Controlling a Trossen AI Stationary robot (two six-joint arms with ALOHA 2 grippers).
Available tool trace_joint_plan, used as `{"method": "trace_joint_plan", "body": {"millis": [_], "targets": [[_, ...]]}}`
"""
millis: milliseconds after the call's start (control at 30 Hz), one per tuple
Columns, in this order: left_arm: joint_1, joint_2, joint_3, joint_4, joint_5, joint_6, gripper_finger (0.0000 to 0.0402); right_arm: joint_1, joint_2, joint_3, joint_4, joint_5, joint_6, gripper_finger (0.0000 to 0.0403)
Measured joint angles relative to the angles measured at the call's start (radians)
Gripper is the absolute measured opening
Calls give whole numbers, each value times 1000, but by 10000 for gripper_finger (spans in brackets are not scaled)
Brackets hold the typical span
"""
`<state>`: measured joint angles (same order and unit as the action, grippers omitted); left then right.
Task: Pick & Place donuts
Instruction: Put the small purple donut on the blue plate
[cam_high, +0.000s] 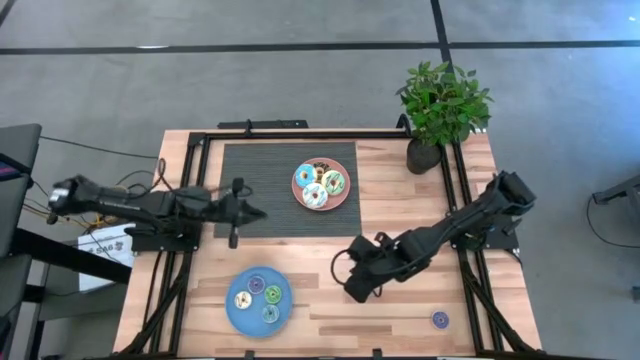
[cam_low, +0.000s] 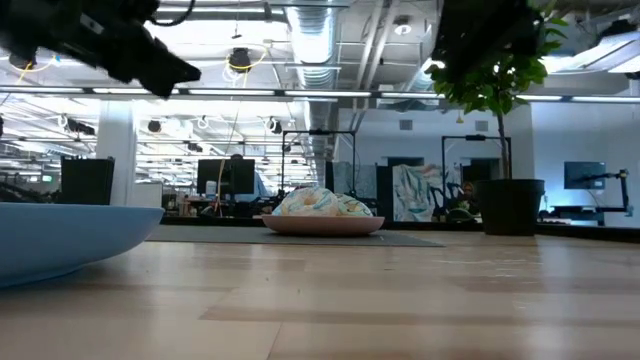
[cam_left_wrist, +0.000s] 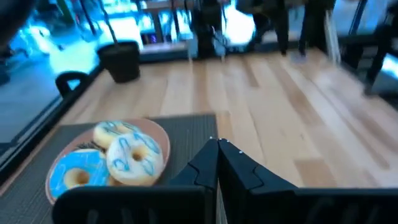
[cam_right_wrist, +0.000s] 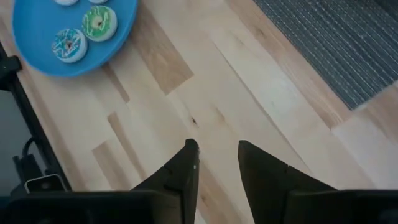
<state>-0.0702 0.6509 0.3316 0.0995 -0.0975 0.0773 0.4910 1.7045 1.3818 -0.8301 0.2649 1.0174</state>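
Several iced donuts (cam_high: 320, 184) are piled on the pink plate (cam_high: 300, 198), which stands on the dark mat (cam_high: 260, 165). Several smaller donuts (cam_high: 258, 298) lie flat on the blue plate (cam_high: 238, 318) near the front edge. One purple donut (cam_high: 440, 319) lies alone on the wood at the front right. My left gripper (cam_high: 260, 212) hovers shut over the mat, left of the pink plate (cam_left_wrist: 158, 134), with nothing in it. My right gripper (cam_high: 353, 291) hangs open above bare wood to the right of the blue plate (cam_right_wrist: 37, 56), pointing down, its fingers (cam_right_wrist: 217, 149) with nothing between them.
A potted plant (cam_high: 440, 110) stands at the far right corner. A black frame rail (cam_high: 300, 133) runs round the tabletop. Bare wood lies between the blue plate and the purple donut. In the low view the blue plate's rim (cam_low: 60, 235) fills the near left.
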Motion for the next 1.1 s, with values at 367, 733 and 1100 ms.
{"method": "trace_joint_plan", "body": {"millis": [367,733,1100], "targets": [[149,-473,-215,-44,72,-139,0,6,-66,-16,-154,-20,72,102],[149,-599,-321,-62,108,-111,0,48,-85,-15,-247,-71,187,102],[149,-594,-321,-65,85,-101,0,151,-96,-15,-393,-90,274,102]]}}
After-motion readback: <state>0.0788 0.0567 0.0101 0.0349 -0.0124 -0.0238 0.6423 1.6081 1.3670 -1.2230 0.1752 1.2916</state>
